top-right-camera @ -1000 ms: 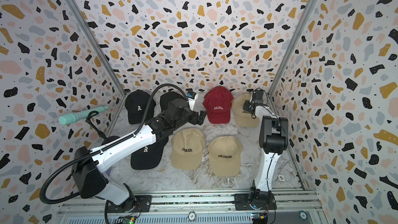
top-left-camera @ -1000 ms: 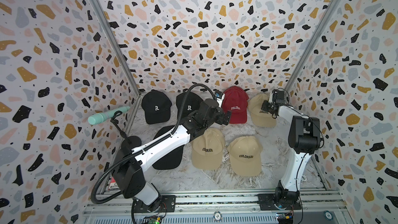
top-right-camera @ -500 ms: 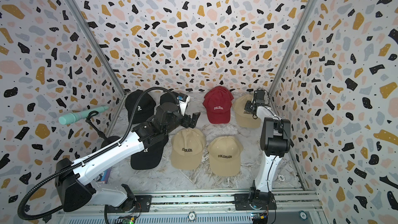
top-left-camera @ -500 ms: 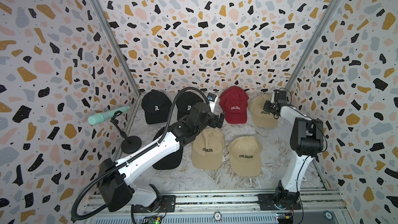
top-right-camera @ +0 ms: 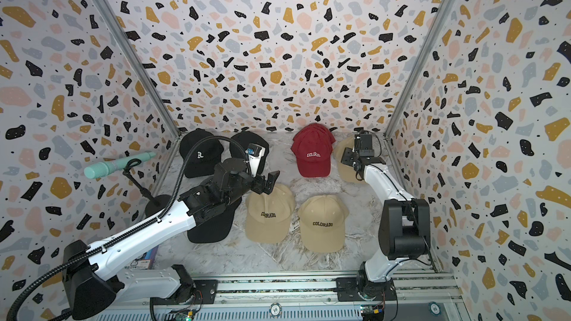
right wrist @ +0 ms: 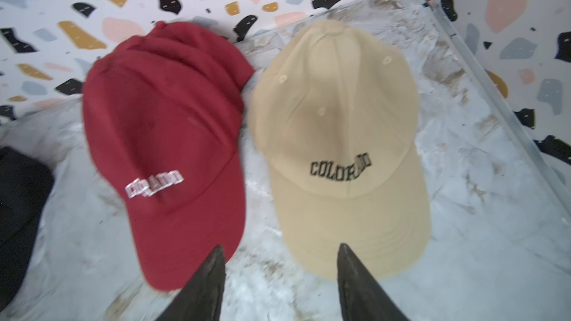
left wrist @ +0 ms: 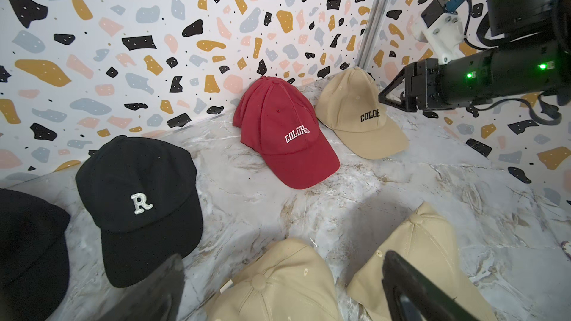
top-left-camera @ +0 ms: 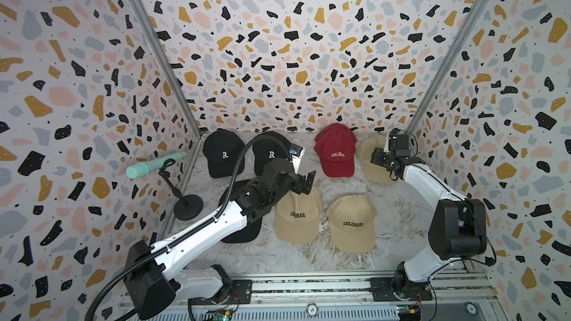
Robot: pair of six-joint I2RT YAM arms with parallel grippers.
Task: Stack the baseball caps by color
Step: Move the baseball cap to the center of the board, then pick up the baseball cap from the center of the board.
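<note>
Nearest, both arms rise from the front rail [top-left-camera: 309,285]. A strip of bare marble floor [top-left-camera: 278,257] lies between the rail and the front row of caps. That row holds 3. A black cap [top-left-camera: 247,233] is half hidden under the left arm [top-left-camera: 210,230], the near tan cap [top-left-camera: 297,216] lies just beside it, and the second tan cap [top-left-camera: 352,223] just beside that. Right of the second tan cap the floor is open up to the right arm [top-left-camera: 432,180].

The left gripper [top-left-camera: 304,180] hangs over the crown end of the near tan cap, jaws spread wide and gripping nothing. In the left wrist view its fingers [left wrist: 411,291] frame both tan crowns. Whether it touches the fabric I cannot tell.

At the left edge stands a mint microphone [top-left-camera: 154,165] on a black stand [top-left-camera: 188,208].

Beyond the front row a band of open floor runs across. Against the back wall sit 4 caps: 2 black "R" caps [top-left-camera: 222,155] [top-left-camera: 268,149], the red cap [top-left-camera: 336,154] and the far tan cap [top-left-camera: 369,162] in the right corner. The red cap's crown shows layered edges. Red and far tan lie just beside each other.

The right gripper [right wrist: 281,273] hovers at their brim tips, jaws apart and empty, 1 finger [right wrist: 213,273] over the red brim and 1 over the tan.
</note>
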